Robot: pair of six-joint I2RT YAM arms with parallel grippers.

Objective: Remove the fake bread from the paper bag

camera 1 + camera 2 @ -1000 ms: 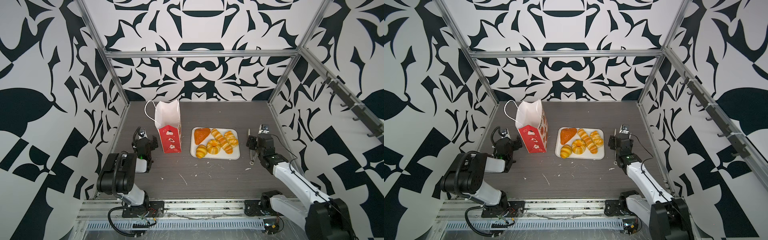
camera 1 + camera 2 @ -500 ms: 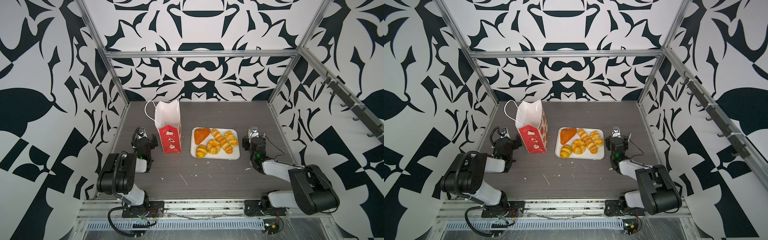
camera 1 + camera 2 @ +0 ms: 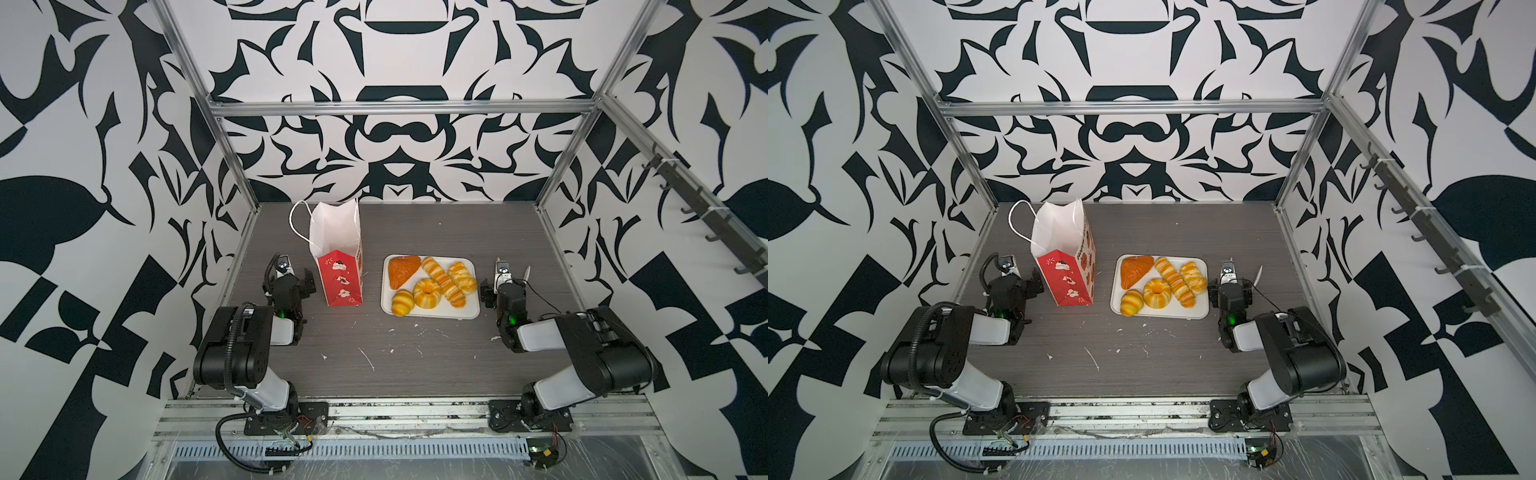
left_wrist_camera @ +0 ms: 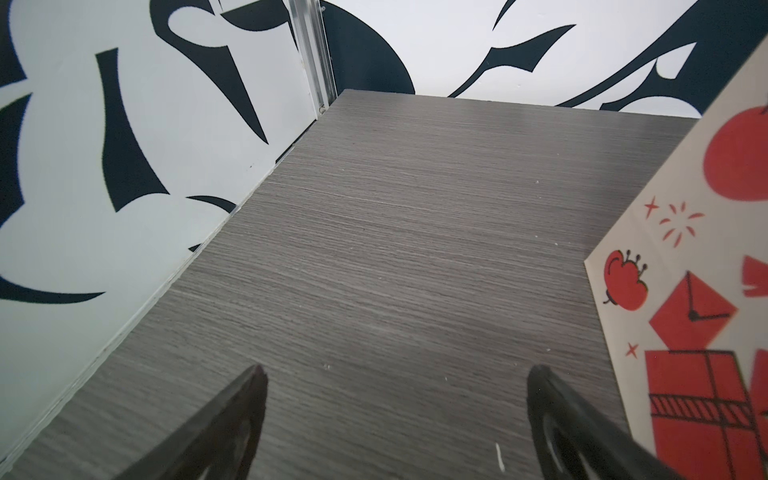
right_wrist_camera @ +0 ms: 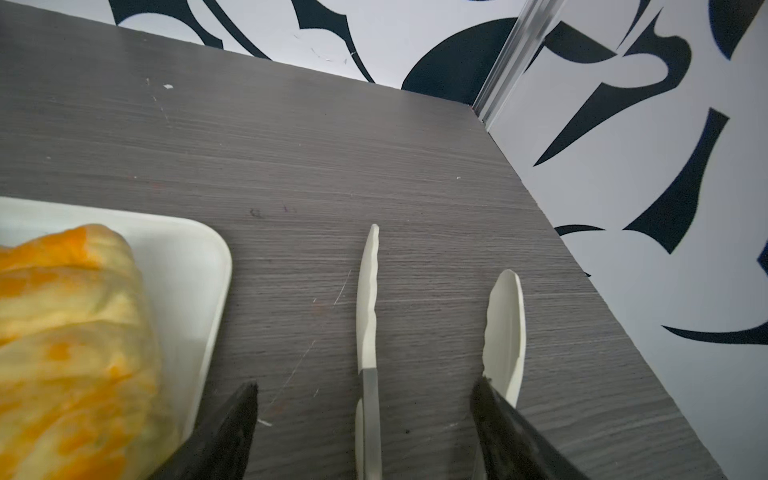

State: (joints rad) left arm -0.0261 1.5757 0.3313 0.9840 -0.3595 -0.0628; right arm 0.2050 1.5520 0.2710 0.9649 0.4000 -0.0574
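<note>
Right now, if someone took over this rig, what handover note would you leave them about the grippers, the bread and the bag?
Left gripper: open, empty, low beside the upright red printed paper bag.
Right gripper: open, empty, beside the flat white rectangular tray, over a white tongs-like tool on the table.
Done: five glossy yellow-orange toy pastries lie on the tray.
Remaining: the bag's bottom is hidden; check it. Otherwise nothing apparent.

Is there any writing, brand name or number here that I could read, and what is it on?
No readable text in any view.
Paper bag: the face in the left wrist view bears only red pictures, no letters.
In a top view its narrow side carries print too small to read.
Fake bread and tray: no markings seen.
</note>
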